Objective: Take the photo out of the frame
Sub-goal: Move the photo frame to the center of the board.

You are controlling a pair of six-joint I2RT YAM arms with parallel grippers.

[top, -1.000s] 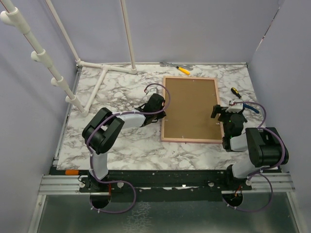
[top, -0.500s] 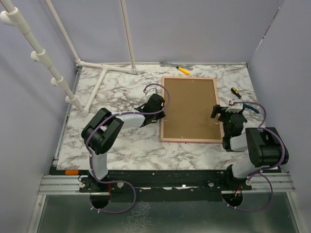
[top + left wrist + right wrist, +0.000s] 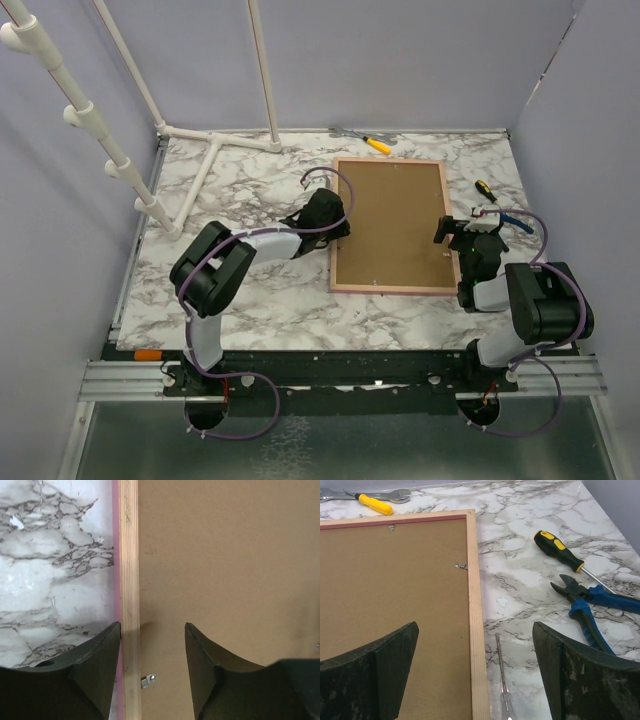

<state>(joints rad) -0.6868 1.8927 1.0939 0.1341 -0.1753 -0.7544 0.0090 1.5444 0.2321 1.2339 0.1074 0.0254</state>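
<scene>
Fingers (image 3: 97, 675) of the left arm straddle the frame (image 3: 225, 555) edge beside table (image 3: 50, 555).

We see a white, grey-veined marble table (image 3: 255, 305), closed in by plain lavender walls (image 3: 400, 60) behind and at both sides. White plastic pipes (image 3: 263, 75) rise from its far left corner; a metal rail (image 3: 120, 378) lines its near edge.
</scene>
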